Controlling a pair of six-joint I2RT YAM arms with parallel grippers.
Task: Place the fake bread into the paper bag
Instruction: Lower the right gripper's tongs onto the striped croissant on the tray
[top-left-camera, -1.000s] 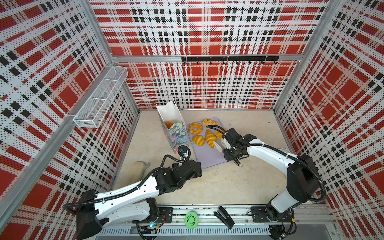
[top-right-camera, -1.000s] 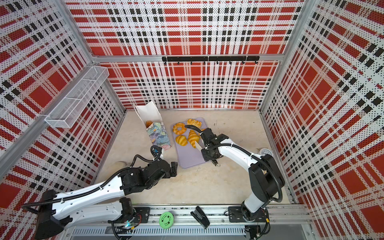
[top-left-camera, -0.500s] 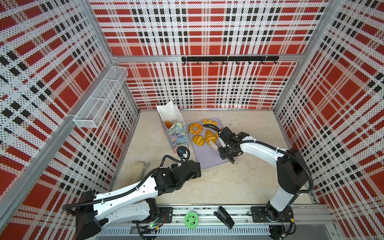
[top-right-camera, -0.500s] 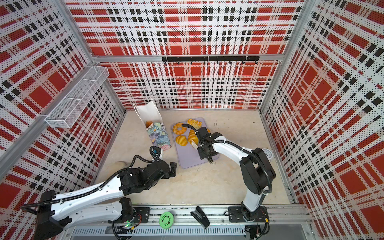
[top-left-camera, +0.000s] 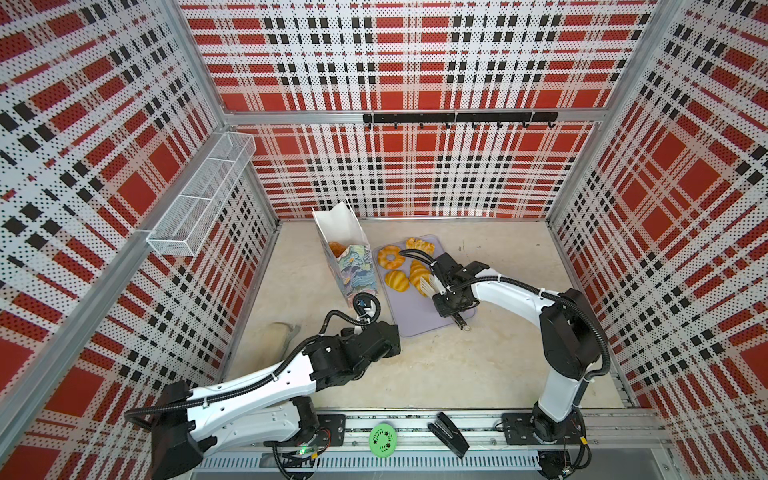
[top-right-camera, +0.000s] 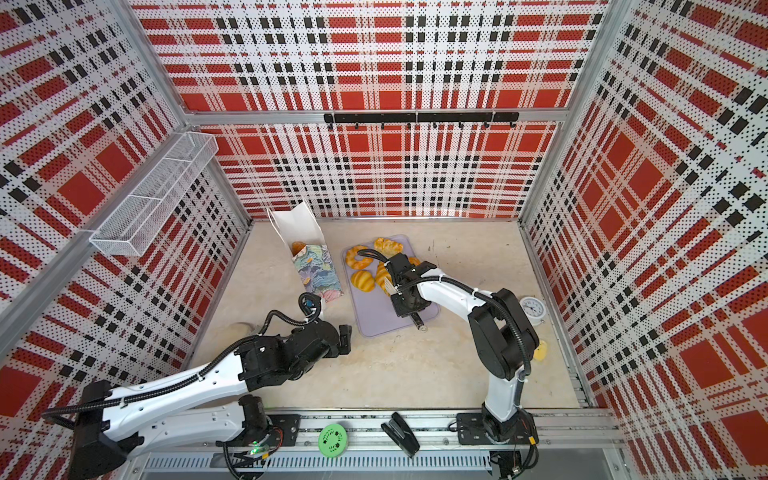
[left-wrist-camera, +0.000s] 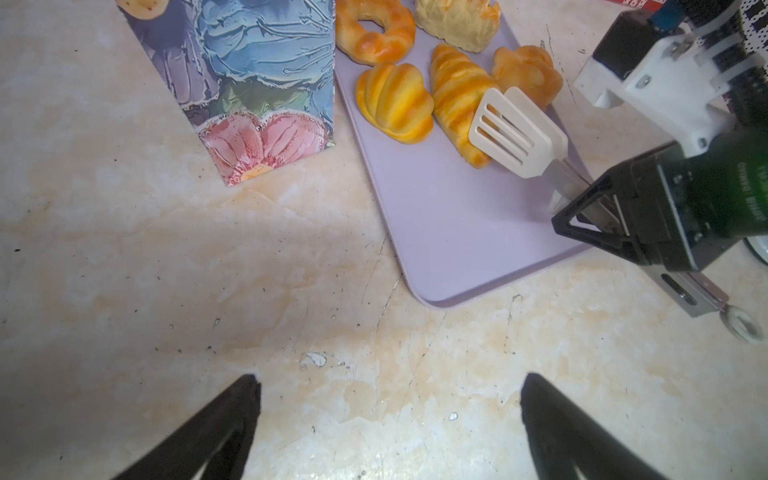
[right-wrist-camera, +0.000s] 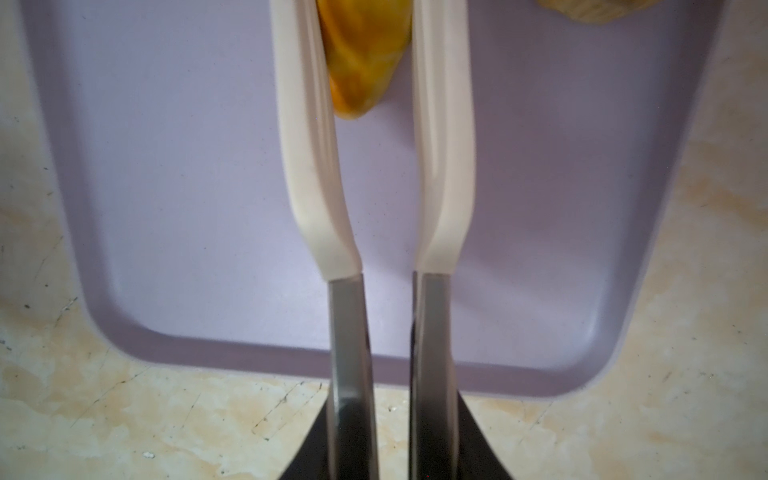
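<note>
Red, black and white plaid panels (top-left-camera: 415, 62) wall in a beige, marbled tabletop (top-left-camera: 457, 365) — scuffed and speckled in the left wrist view. A white wire basket (top-left-camera: 199, 195) hangs on the 9 o'clock wall, and a black hook rail (top-left-camera: 457, 117) on the 12 o'clock wall. In both top views the paper bag (top-left-camera: 353, 270) stands upright at about 11 o'clock of the table's middle, with one pastry (top-left-camera: 337, 248) showing inside. Just at its 3 o'clock lies a lilac tray (top-left-camera: 419, 316) bearing the rest of the fake bread (left-wrist-camera: 390, 99). The right gripper (left-wrist-camera: 598, 220) is clenched on white-tipped tongs (left-wrist-camera: 536, 153), whose blades flank a croissant (left-wrist-camera: 453, 95) on the tray. The left gripper (left-wrist-camera: 388, 386) hangs over bare table at the tray's 7 o'clock — jaws spread wide, holding nothing.
</note>
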